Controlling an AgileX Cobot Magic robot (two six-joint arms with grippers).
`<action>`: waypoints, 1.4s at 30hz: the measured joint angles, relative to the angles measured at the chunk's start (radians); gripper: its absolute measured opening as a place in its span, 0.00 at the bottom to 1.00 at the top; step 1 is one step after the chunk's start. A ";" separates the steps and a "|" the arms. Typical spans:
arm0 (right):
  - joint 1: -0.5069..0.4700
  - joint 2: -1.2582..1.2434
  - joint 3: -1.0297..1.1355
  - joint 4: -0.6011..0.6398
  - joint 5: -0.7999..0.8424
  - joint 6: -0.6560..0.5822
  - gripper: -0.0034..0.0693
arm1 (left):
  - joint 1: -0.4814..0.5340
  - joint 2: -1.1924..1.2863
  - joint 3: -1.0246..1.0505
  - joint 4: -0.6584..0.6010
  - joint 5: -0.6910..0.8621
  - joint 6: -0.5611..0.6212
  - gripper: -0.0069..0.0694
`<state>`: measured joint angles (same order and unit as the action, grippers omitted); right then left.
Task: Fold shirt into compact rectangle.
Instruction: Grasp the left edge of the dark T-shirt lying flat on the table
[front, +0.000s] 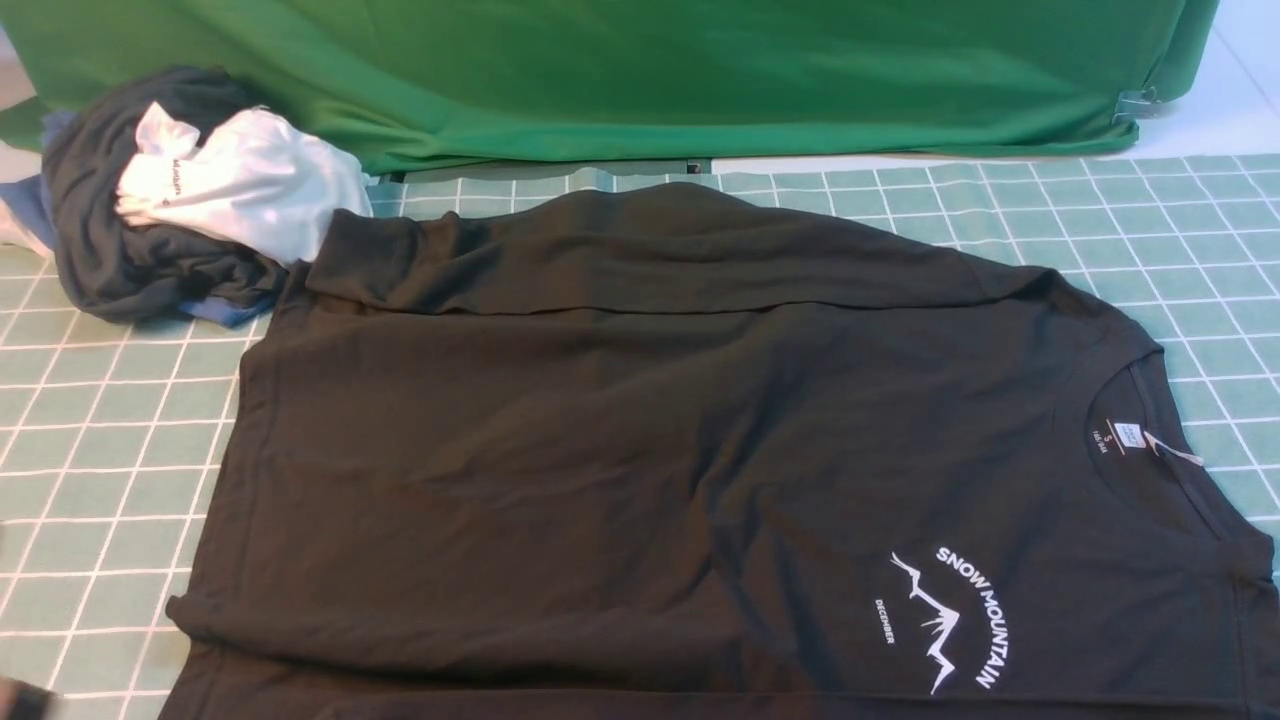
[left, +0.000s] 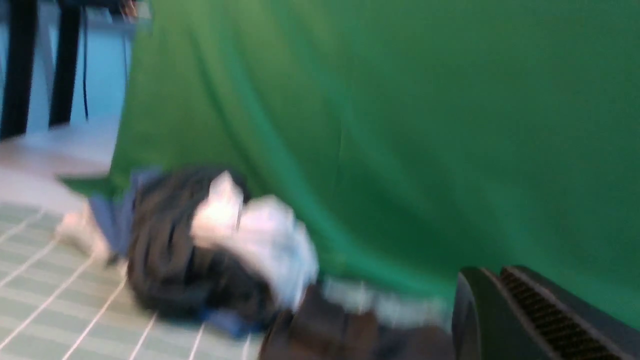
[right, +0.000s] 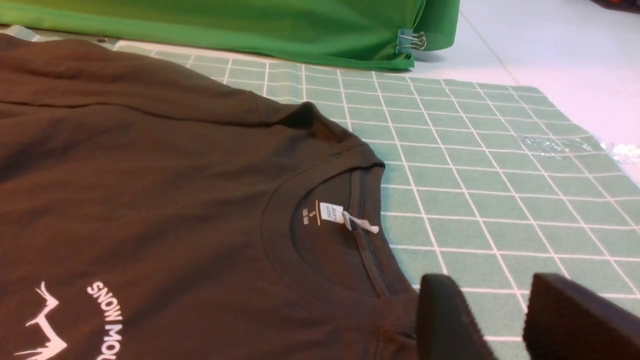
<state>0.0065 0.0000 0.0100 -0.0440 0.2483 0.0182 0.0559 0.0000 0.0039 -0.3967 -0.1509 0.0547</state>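
Black long-sleeved printed shirt (front: 640, 450) on gridded green surface (front: 1100, 250).
Right end effector (right: 492, 300) apart, left end effector (left: 492, 292) together; shallow pinch may undo sleeve fold.

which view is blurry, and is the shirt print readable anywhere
Left wrist view: motion-smeared, clothes pile and green backdrop soft; front view: sharp, evenly lit, SNOW MOUNTAIN print on the shirt legible; right wrist view: crisp, neck label clear.
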 joint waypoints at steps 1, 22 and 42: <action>0.000 0.000 0.000 0.000 0.000 0.000 0.38 | 0.000 0.000 0.000 0.000 0.000 -0.005 0.14; 0.000 0.000 0.001 0.211 -0.559 0.343 0.38 | 0.000 0.594 -0.773 0.309 0.749 -0.224 0.14; 0.253 0.493 -0.787 0.081 0.251 0.066 0.05 | -0.255 1.285 -0.547 0.294 0.960 -0.055 0.10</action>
<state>0.2590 0.4932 -0.7773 0.0369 0.4993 0.0841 -0.1988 1.2847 -0.5429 -0.1027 0.8094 0.0000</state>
